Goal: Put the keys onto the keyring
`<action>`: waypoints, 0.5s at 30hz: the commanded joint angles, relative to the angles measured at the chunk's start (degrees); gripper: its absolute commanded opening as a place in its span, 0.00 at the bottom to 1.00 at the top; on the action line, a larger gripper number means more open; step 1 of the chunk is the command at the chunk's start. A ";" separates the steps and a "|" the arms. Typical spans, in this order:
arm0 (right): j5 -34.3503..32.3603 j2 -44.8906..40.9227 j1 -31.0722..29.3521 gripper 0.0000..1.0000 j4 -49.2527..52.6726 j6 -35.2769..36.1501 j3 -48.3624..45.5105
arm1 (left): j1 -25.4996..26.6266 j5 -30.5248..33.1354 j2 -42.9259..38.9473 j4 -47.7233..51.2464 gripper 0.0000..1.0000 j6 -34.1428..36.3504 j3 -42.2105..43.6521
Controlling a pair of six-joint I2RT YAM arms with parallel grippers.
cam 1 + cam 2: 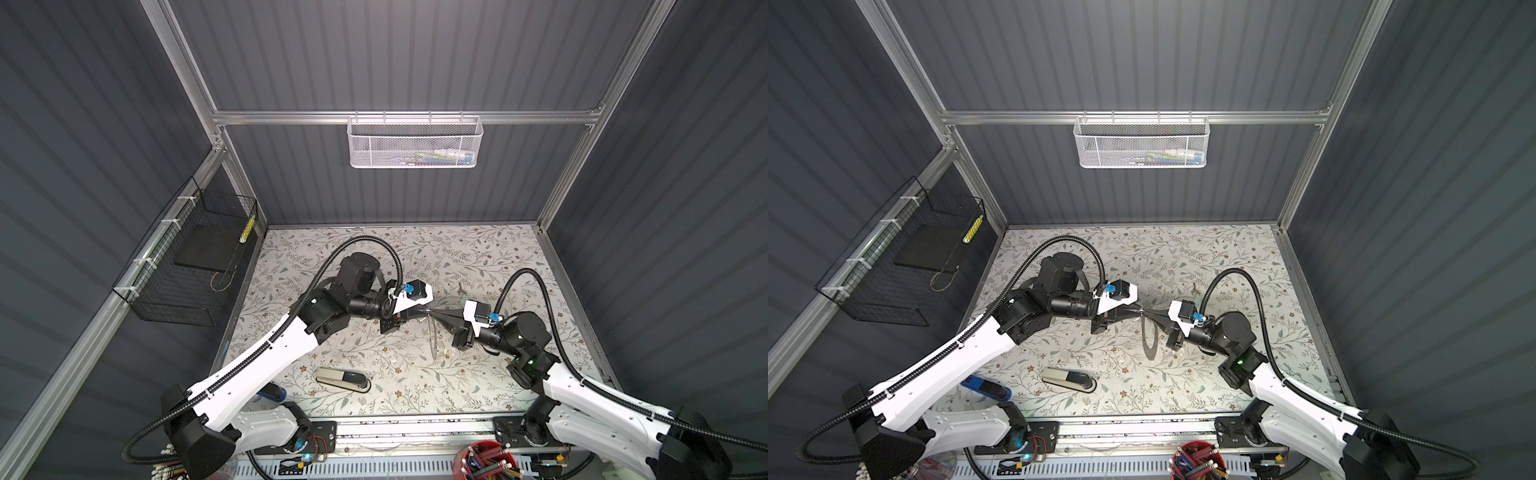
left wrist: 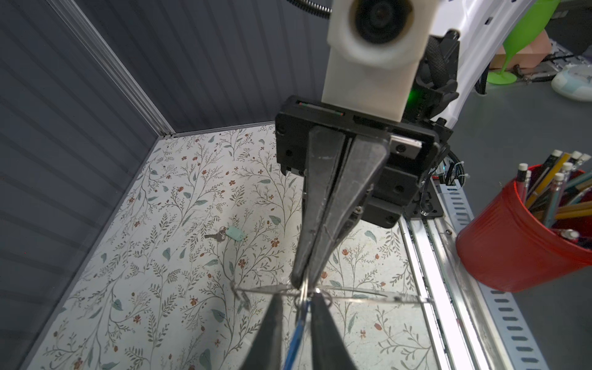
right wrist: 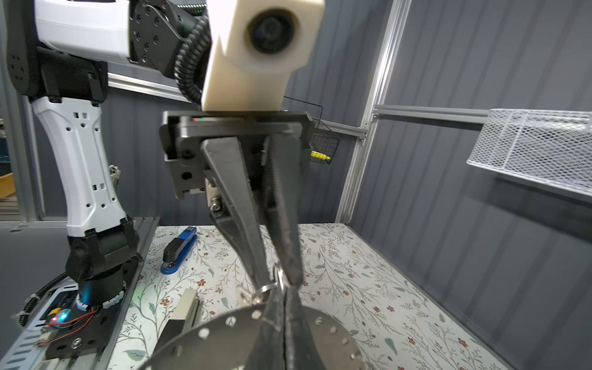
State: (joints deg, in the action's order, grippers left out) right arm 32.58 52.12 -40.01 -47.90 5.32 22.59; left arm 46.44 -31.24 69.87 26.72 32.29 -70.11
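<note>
The right pincer (image 2: 304,283) is clamping tight on the keyring (image 3: 208,333), holding it upright above the worktop (image 2: 160,288) to offer its rim. The left pincer (image 3: 280,283), jaws slightly parted, is loosely straddling the blue-tagged key (image 2: 298,330) there. The mint-tagged key (image 2: 235,233) is lying well apart.

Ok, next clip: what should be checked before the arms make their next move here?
1. The right gripper shut on the keyring band: ok.
2. The left gripper firm on the blue-tagged key: not ok, jaws parted around the tag.
3. That key's small ring threaded onto the keyring: cannot tell.
4. The mint-tagged key on the keyring: not ok, it lies alone on the table.
5. The grey-and-black stapler clear of both grippers: ok.
</note>
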 commanded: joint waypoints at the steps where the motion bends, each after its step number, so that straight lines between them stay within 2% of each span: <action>1: 0.90 -0.86 0.01 0.00 -2.37 -0.31 0.85 | 0.39 2.64 -0.78 0.01 0.38 -0.75 -0.42; 5: 0.99 -1.49 0.22 0.00 -2.21 -0.25 0.69 | -0.22 7.36 -2.78 0.22 0.37 -0.86 0.32; 12: 1.02 -1.06 0.39 0.00 -2.39 -0.25 0.82 | -0.47 6.71 -3.08 0.46 0.32 -1.03 -0.43; 15: 0.76 -1.40 0.41 0.00 -2.13 -0.08 0.85 | -0.47 8.39 -2.88 1.92 0.32 -0.70 -0.47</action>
State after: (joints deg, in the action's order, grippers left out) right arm 32.99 51.59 -39.70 -48.01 5.34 22.59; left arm 46.39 -24.43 67.13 27.22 31.77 -70.06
